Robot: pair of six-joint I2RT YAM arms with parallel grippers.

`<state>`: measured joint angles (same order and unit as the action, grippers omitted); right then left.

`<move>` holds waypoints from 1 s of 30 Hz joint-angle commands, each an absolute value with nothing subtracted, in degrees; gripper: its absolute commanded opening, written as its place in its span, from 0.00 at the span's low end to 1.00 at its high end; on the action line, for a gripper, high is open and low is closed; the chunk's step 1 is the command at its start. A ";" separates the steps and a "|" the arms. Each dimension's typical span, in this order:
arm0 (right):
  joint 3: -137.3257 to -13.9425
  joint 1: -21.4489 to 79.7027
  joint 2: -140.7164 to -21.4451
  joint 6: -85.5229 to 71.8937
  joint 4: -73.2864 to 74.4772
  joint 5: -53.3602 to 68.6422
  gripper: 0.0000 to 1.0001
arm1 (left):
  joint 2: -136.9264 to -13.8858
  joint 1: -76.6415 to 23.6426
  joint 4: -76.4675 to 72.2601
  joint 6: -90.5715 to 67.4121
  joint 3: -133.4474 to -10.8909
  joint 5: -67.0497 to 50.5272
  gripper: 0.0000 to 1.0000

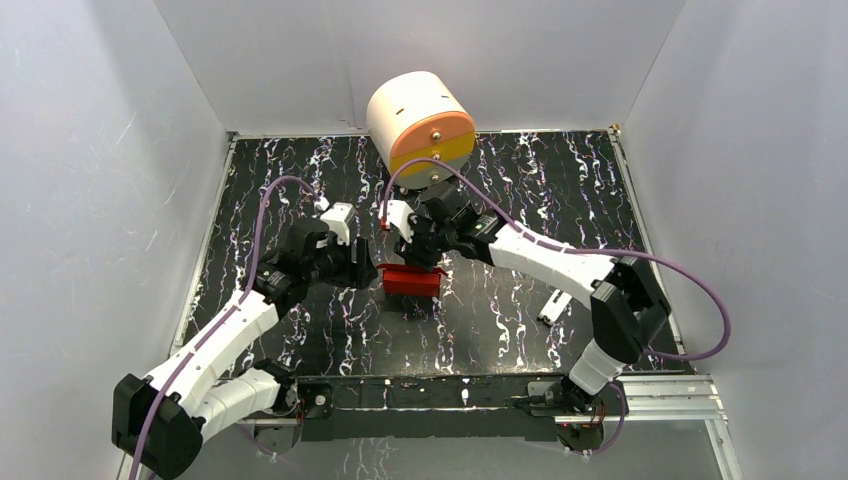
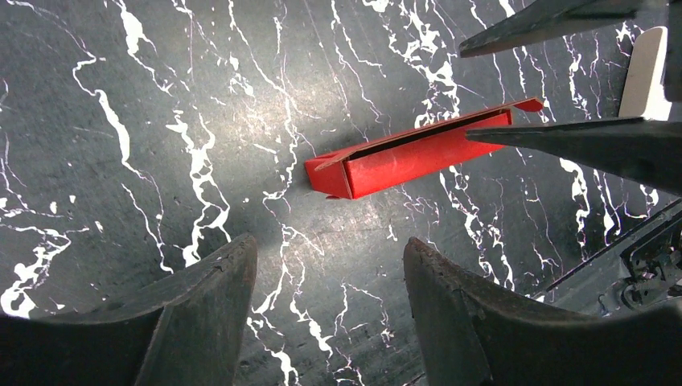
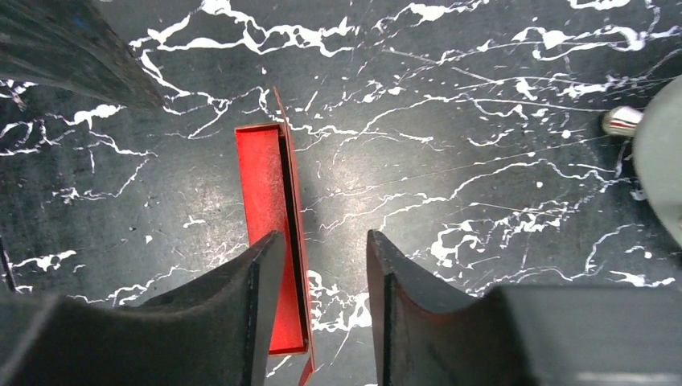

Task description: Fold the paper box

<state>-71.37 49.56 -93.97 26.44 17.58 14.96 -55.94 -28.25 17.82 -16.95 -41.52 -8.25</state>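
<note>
The paper box (image 1: 411, 281) is a small, flat, bright red box standing on its long edge on the black marbled table, with a narrow slit open along its top. It also shows in the left wrist view (image 2: 410, 155) and the right wrist view (image 3: 269, 201). My left gripper (image 1: 365, 268) is open and empty just left of the box, which lies ahead of its fingertips (image 2: 330, 249). My right gripper (image 1: 420, 258) is open above the box's far side. The box's lid edge lies between its fingertips (image 3: 326, 241), close to the left finger (image 3: 261, 265).
The round white, orange and yellow drawer unit (image 1: 420, 125) stands at the back middle, its metal knob (image 3: 621, 121) to the right in the right wrist view. A small white object (image 1: 553, 307) lies right of the box. White walls enclose the table, and a metal rail (image 1: 660, 385) runs along the near edge.
</note>
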 commanded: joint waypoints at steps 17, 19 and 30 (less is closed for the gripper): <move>-69.66 48.11 -77.26 1.62 31.75 -6.01 0.75 | -61.45 -28.21 22.54 -2.68 -50.94 -8.35 0.64; -68.51 47.91 -76.85 0.43 33.25 -6.90 0.73 | -63.17 -28.21 23.11 -2.13 -52.00 -8.29 0.64; -64.51 47.55 -79.04 -3.13 32.98 -0.50 0.55 | -72.82 -28.05 25.12 -1.55 -56.94 -10.13 0.62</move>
